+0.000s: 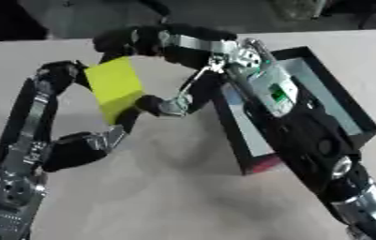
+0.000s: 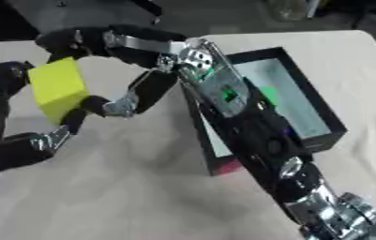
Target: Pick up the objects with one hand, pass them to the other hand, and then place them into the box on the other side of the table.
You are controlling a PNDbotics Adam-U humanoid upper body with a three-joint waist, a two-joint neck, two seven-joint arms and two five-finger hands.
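Both hands meet on one yellow block, held above the table's left half. The left hand comes up from the lower left corner, its fingers curled round the block's left and lower sides. The right hand reaches across from the right, fingers bent over the block's top edge and thumb hooked under its lower right corner, so each hand grips the same block.

One block is visible, and one box. The box is black-walled with a pale floor and lies open on the table's right half, near the right edge; the right forearm crosses over its near wall. A small green patch shows inside it, too unclear to name. Bare beige tabletop spreads along the near edge and left of the box.
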